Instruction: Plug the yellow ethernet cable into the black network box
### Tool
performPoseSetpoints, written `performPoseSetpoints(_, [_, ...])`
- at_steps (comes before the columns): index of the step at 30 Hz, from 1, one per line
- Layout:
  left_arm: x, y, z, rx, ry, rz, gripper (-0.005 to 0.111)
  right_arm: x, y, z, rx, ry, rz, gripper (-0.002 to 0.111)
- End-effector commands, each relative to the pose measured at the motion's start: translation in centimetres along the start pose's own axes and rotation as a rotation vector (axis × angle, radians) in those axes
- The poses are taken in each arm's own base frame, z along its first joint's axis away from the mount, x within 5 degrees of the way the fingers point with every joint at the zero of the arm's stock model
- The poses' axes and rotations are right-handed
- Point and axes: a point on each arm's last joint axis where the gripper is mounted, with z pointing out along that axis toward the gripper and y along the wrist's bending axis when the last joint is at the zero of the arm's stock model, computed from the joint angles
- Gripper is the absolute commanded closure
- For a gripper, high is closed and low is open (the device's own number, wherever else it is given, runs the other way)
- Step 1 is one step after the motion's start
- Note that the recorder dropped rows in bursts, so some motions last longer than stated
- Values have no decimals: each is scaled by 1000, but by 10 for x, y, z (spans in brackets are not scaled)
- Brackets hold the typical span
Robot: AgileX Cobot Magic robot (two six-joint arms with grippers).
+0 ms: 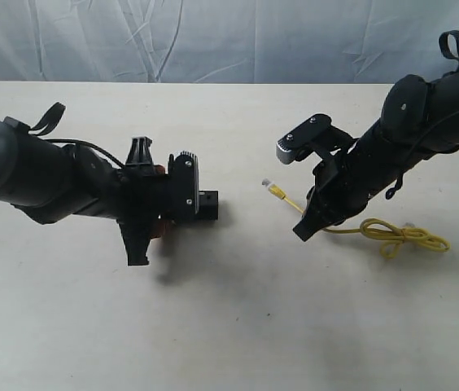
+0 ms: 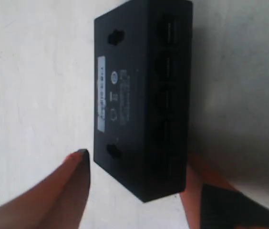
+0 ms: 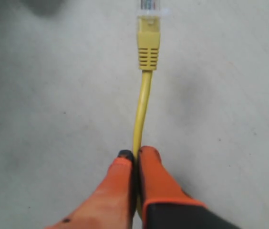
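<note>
The black network box [image 2: 125, 95] lies between the orange fingers [image 2: 72, 186] of my left gripper [image 2: 137, 157]. Its port row is turned to one side and its label face shows. The jaws stand open: a strip of table shows between one fingertip and the box. In the exterior view the box [image 1: 207, 205] pokes out past the left gripper [image 1: 189, 205]. My right gripper [image 3: 135, 153] is shut on the yellow ethernet cable [image 3: 143, 105], a short way behind its clear plug [image 3: 150, 5]. The plug [image 1: 268, 185] points toward the box with a gap between them. The cable's looped bundle [image 1: 400, 236] lies to the right of the right gripper [image 1: 303, 231].
A pale tabletop [image 1: 229, 326] carries everything, and a wrinkled white cloth backdrop [image 1: 213, 41] hangs behind its far edge. A grey camera block [image 1: 301, 138] sticks up from the right wrist. Both dark arms reach in from the sides.
</note>
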Motion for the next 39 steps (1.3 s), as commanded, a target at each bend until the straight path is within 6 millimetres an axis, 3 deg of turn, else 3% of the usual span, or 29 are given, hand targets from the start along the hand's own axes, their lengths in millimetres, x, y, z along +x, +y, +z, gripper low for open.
performPoseSetpoints(1, [-2,-2,-4,17,-12,-63,48,1,-2,0,6,-5,12,109])
performPoseSetpoints(12, [-16,28,-55,-121,-110,-161,48,1,-2,0,0,-8,23,109])
performPoseSetpoints(20, [-22,23,-58,-46,-164,-176,49,1,-1,0,-3,-8,26,109])
performPoseSetpoints(22, [-18,26,-58,-72,-146,-224,59,1,-1,0,-3,-9,28,109])
performPoseSetpoints(27, [3,36,-57,-63,-132,-352,106,1,-1,0,-12,-5,32,109])
performPoseSetpoints(30, [11,42,-58,-7,-176,-439,107,1,0,0,-19,-6,40,109])
performPoseSetpoints(35, [23,77,-62,86,-290,-699,107,-1,6,1,-46,-7,56,109])
performPoseSetpoints(39, [25,98,-48,244,-257,-751,107,-1,7,1,-50,-7,62,109])
